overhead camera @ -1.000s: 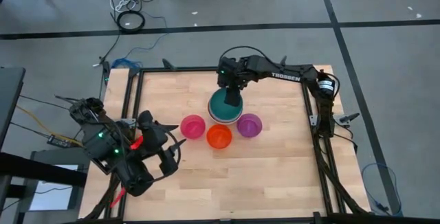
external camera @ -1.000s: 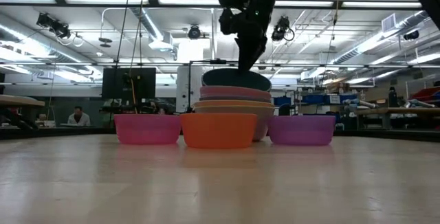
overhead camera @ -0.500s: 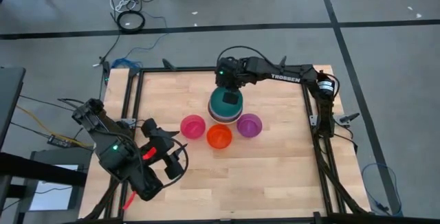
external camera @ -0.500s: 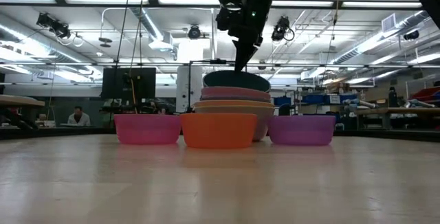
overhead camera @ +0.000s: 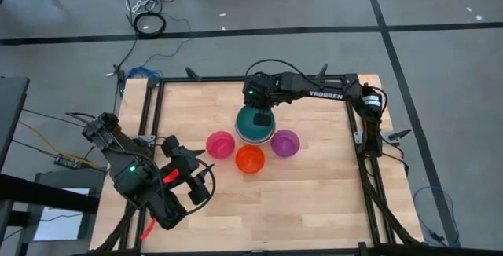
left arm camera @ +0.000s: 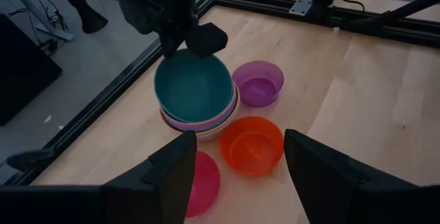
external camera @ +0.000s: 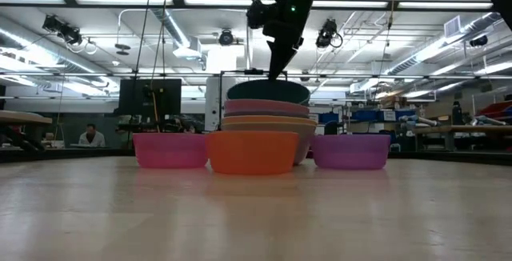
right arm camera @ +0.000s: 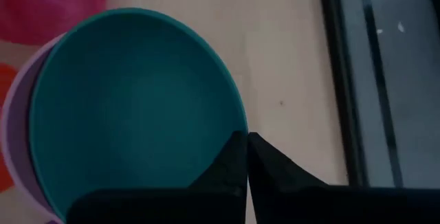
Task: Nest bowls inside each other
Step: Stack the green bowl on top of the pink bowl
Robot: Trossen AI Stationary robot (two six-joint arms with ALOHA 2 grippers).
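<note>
The right gripper point(overhead camera: 262, 119) has drawn its fingers together on the rim of the teal round plastic bowl point(overhead camera: 253, 122), topping the nested stack mid-worktop; 3 small bowls remain loose. The left gripper point(overhead camera: 201, 184) waits with fingers apart.

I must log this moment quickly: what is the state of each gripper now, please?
Left gripper: open, holding nothing, waiting near the table's left edge.
Right gripper: shut on the rim of the teal bowl at the top of the stack.
</note>
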